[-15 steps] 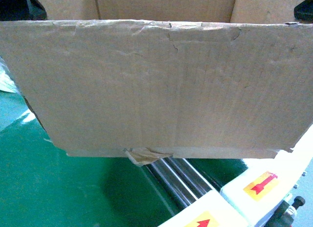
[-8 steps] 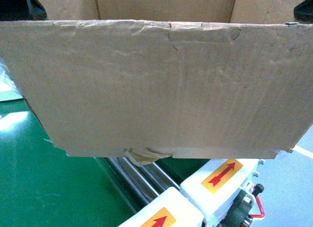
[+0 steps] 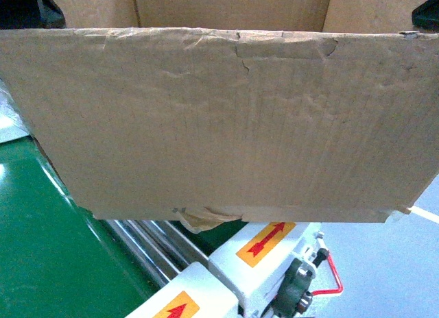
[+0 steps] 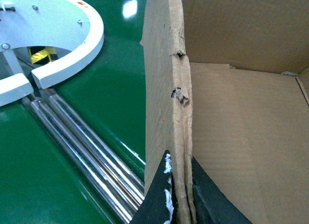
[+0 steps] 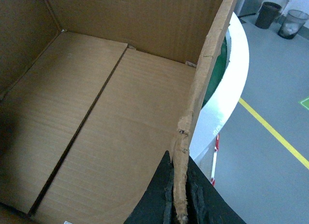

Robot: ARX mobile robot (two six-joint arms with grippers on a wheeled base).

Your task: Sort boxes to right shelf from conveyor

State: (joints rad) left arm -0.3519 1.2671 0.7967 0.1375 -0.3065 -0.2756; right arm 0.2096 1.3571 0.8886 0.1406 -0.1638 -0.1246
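As I read the wrist views, near to far:
Left gripper (image 4: 179, 204): jaws clamped on carton (image 3: 226, 119) side wall.
Right gripper (image 5: 178, 200): likewise pinching the opposite wall.
Carton: apparently held above conveyor (image 3: 41, 249).
Beyond: grey floor (image 5: 270, 89).

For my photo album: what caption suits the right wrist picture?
Right gripper pinching the ragged wall of an empty brown cardboard carton.

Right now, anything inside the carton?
Nothing visible inside the carton: both wrist views show bare cardboard floor with a centre flap seam. The left pincer and right pincer each clamp a side wall. Near corners by the pincers are out of view.
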